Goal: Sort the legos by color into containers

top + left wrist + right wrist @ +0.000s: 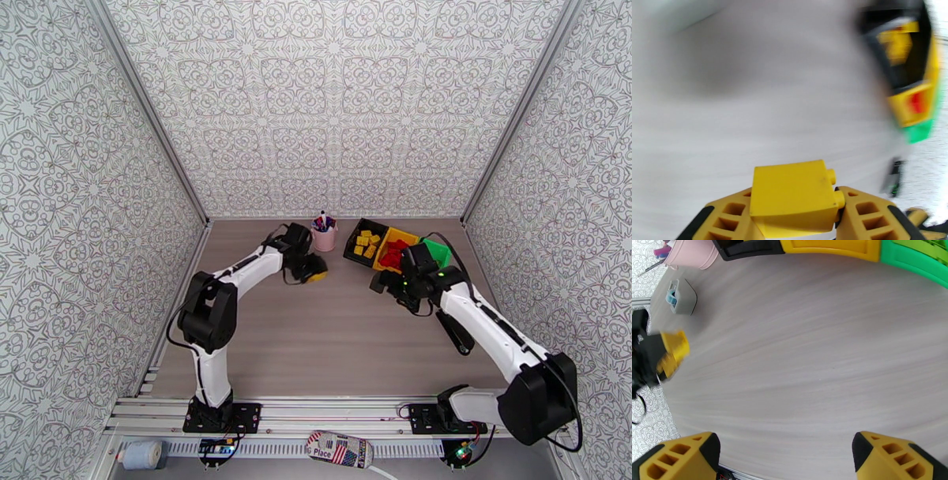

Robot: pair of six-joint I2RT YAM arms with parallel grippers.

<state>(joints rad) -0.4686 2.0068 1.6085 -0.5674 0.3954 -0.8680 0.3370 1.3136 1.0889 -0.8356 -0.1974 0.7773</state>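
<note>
Containers [900, 114] blurred in left wrist view; pink cup [691, 254] cut off by top edge.

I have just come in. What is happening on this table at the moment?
It is a color sorting job. The left gripper is shut on a yellow lego brick near the pink pen cup. The right gripper is open and empty, in front of the yellow bin. That bin holds red bricks; the black bin beside it holds yellow bricks.

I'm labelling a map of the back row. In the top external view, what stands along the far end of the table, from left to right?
Left to right: pink cup → black bin → yellow bin → green bin.
</note>
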